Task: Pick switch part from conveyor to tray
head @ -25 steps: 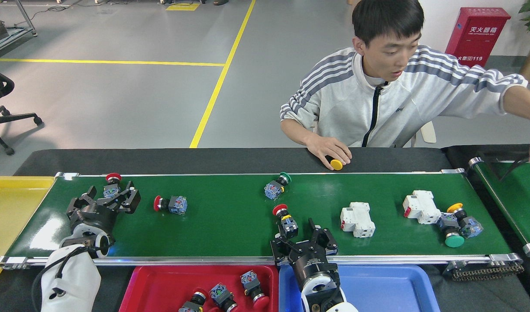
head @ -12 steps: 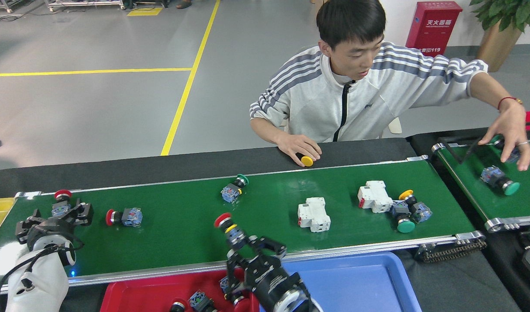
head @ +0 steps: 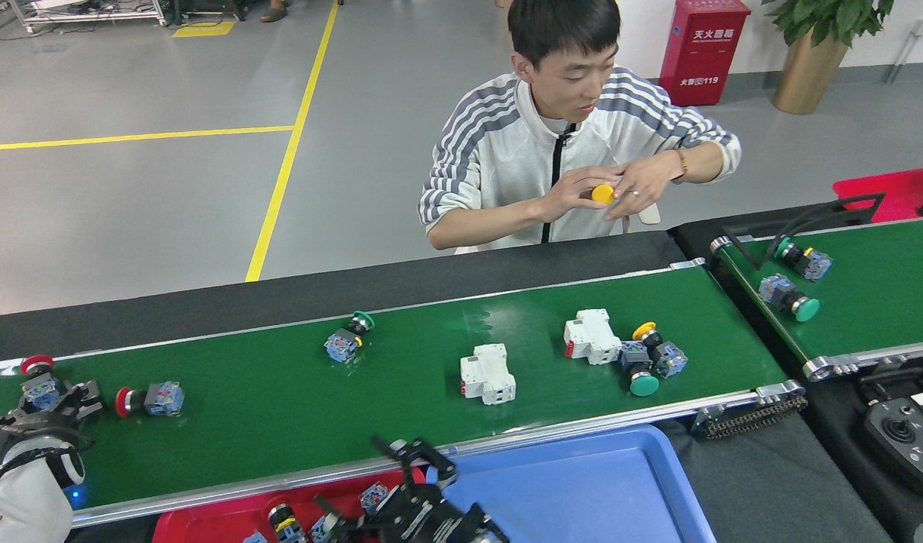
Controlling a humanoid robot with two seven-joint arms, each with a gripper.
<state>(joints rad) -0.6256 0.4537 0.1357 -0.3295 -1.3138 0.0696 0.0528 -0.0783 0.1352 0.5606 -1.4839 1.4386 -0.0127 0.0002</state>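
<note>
The conveyor point(head: 295, 407) runs across the head view. My left gripper point(head: 39, 413) is open at its far left end, fingers either side of a red-capped switch part point(head: 38, 381) on the belt. My right gripper point(head: 378, 490) is at the bottom edge over the red tray point(head: 205, 524), partly cut off, with nothing between its fingers. Other switch parts lie on the belt: a red-capped one point(head: 148, 398), a green-capped one point(head: 348, 339) and a yellow and green cluster point(head: 650, 362).
Two white breakers point(head: 488, 373) point(head: 591, 337) lie mid-belt. A blue tray point(head: 582, 490) sits right of the red one. A person behind the belt holds a yellow part point(head: 602, 194) in both hands. A second belt point(head: 884, 302) at right carries two switches; a controller point(head: 903, 441) lies below it.
My right gripper has come back off the belt to over the red tray, and the red-capped switch it stood at is gone from the belt. The person raised both hands. The view swung right.
</note>
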